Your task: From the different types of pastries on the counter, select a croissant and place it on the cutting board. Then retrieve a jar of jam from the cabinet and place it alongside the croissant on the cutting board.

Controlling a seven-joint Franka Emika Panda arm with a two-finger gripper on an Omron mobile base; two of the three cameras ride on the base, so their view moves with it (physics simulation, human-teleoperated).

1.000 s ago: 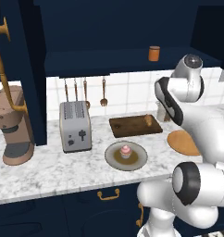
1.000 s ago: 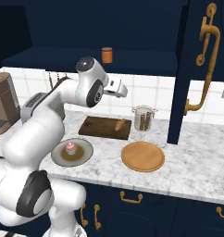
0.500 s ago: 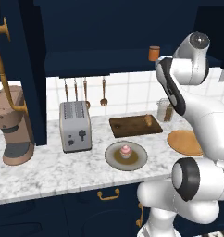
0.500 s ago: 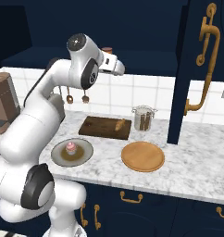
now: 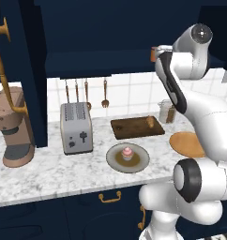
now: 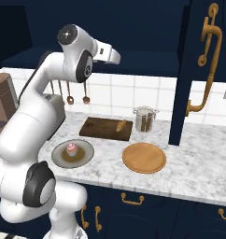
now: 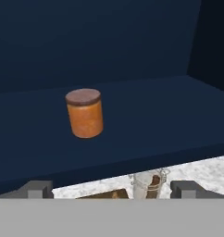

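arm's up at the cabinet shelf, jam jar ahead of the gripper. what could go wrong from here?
1. The jar of jam sits left of centre between the open fingertips, so a straight approach might clip it and tip it over.
2. Coming down, the jar could knock the croissant or the glass jar beside the cutting board.

The jar of jam (image 7: 85, 113) is seen upright and alone on the cabinet (image 7: 132, 120) shelf, with bare shelf on every side. Open space lies between it and the gripper (image 7: 109, 189); nothing is interposed.
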